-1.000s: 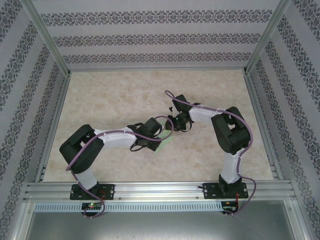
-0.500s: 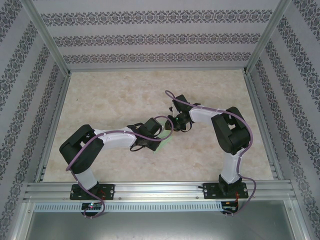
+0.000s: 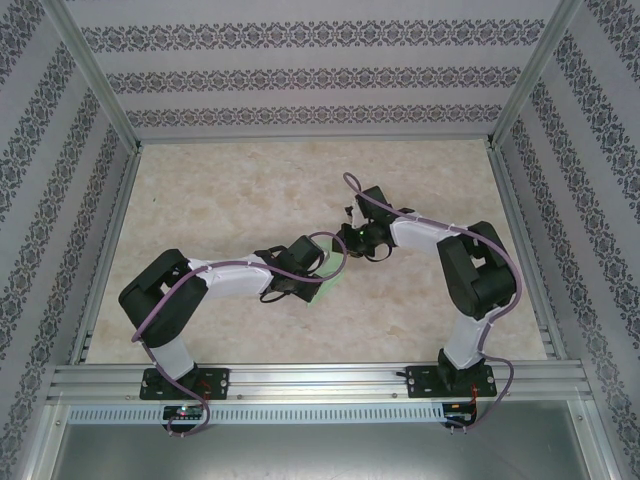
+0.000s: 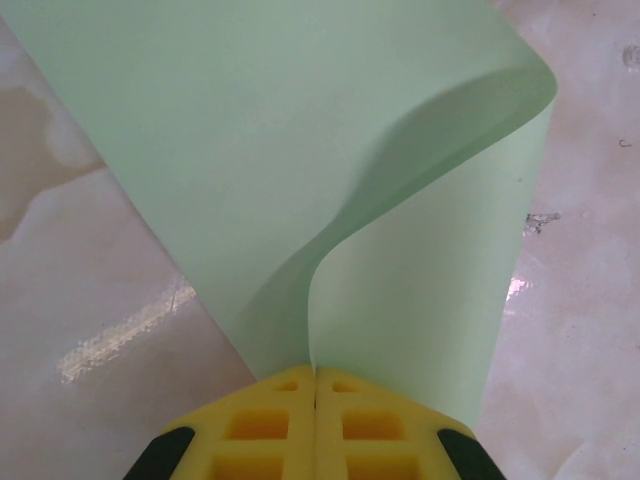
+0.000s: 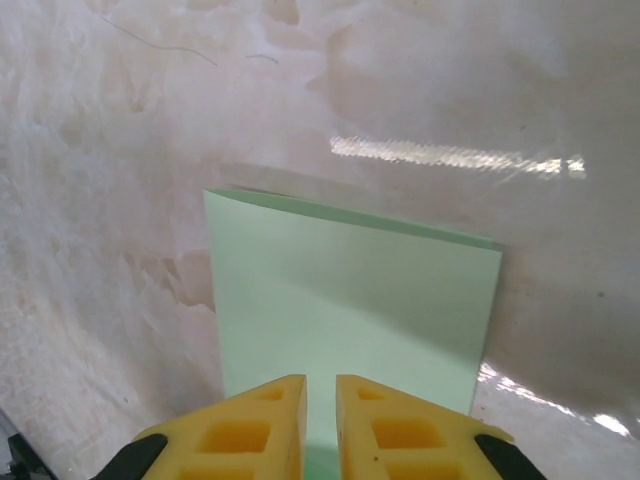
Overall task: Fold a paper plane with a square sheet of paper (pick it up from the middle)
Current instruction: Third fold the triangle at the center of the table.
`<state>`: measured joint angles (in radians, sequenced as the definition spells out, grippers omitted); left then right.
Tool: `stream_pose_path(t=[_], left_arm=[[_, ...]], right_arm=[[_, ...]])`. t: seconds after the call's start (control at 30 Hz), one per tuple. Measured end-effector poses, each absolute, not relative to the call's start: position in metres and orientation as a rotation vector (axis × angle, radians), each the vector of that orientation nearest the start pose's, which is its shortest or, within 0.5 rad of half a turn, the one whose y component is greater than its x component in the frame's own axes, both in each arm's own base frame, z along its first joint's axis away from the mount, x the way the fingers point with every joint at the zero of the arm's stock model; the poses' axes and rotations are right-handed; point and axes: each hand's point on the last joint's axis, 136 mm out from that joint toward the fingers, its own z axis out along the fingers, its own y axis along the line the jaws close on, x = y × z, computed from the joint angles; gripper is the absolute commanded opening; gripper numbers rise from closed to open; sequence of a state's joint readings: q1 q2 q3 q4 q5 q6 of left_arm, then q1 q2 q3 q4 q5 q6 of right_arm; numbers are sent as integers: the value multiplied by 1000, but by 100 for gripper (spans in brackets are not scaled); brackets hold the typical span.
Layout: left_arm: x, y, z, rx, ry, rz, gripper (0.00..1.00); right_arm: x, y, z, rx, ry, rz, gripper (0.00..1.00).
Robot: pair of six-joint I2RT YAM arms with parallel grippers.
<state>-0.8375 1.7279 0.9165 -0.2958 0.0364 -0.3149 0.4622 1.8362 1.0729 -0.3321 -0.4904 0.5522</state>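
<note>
The square sheet of paper [image 4: 300, 130] is pale mint green and bent over on itself. One half lies on the table and the other curves up into my left gripper [image 4: 316, 370], which is shut on the sheet's edge. In the right wrist view the sheet [image 5: 350, 290] looks like a doubled rectangle lying flat. My right gripper [image 5: 320, 380] hovers over its near edge, jaws a narrow gap apart with nothing between them. From above, a sliver of the sheet [image 3: 328, 287] shows between the left gripper [image 3: 314, 284] and the right gripper [image 3: 350, 246]. The paper plane is out of view.
The marble-patterned table [image 3: 250, 190] is ringed by an aluminium frame [image 3: 310, 378] and patterned walls. Both arms reach toward the table's middle, wrists close together. Cables loop over each forearm.
The right arm has drawn back a little to the right and away from the sheet, and its jaws have parted slightly. The left arm and its grip are unchanged.
</note>
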Motion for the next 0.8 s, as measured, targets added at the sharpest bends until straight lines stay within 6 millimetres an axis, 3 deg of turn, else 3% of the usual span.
stream_pose_path(t=[0.2,0.8], left_arm=[[252,-289,19,716,2650,-397,1],[257,-293,28,704,2632,-399,2]], right_arm=[[331,260,14,-37,2883,906,13],[335,258,14,-65,2878,869,12]])
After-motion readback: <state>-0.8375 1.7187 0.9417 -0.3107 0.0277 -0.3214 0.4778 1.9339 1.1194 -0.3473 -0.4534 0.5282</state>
